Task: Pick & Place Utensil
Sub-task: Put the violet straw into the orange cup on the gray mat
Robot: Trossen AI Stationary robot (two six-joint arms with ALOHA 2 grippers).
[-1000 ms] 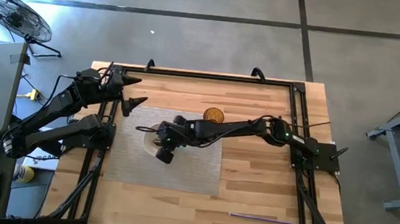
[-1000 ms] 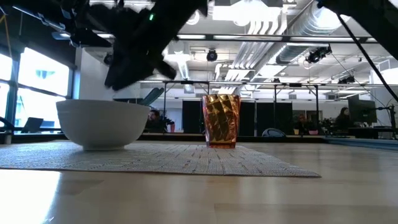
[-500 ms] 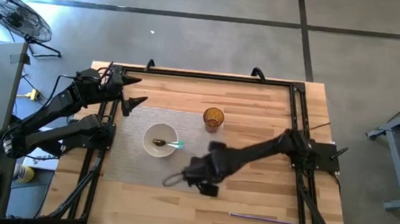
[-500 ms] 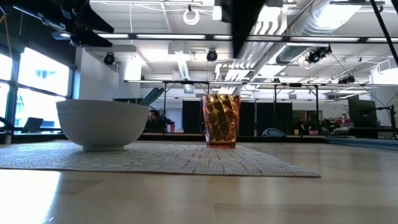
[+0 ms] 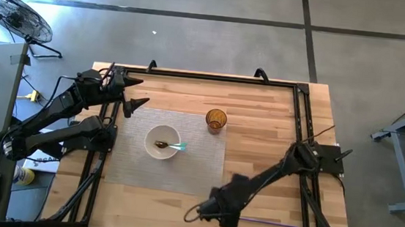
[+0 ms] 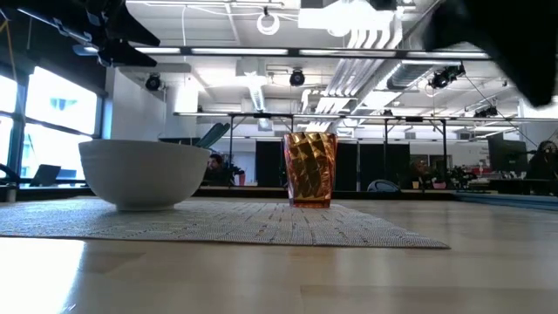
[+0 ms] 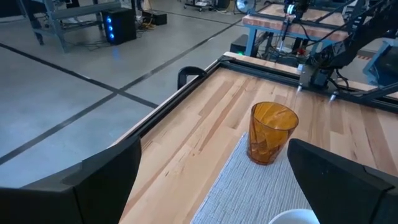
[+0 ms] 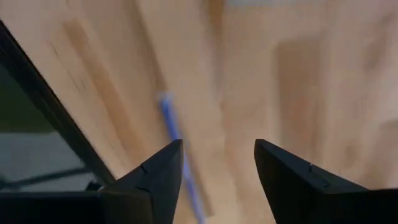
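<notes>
The woven placemat point(image 5: 166, 149) serves as the reference landmark on the wooden table point(image 5: 261, 111). A white bowl point(image 5: 162, 141) stands on the placemat near its centre, and a teal-handled spoon point(image 5: 169, 146) lies inside the bowl with its handle resting toward the rim on the cup side. An amber cup point(image 5: 216, 120) stands upright at the far right corner of the placemat; in the low view the bowl point(image 6: 144, 174) and cup point(image 6: 309, 168) stand apart on the mat. A purple utensil point(image 5: 266, 222) lies flat on bare wood, well off the placemat, near the table's front edge on the right. The right gripper point(image 5: 236, 202) is positioned off the placemat's near right corner, just beside the near end of the purple utensil; its fingers are spread apart and hold nothing, with the blurred utensil point(image 8: 177, 152) visible between them in the right wrist view. The left gripper point(image 5: 132, 94) waits above the placemat's far left corner, its fingers spread and empty, facing the cup point(image 7: 270, 132).
</notes>
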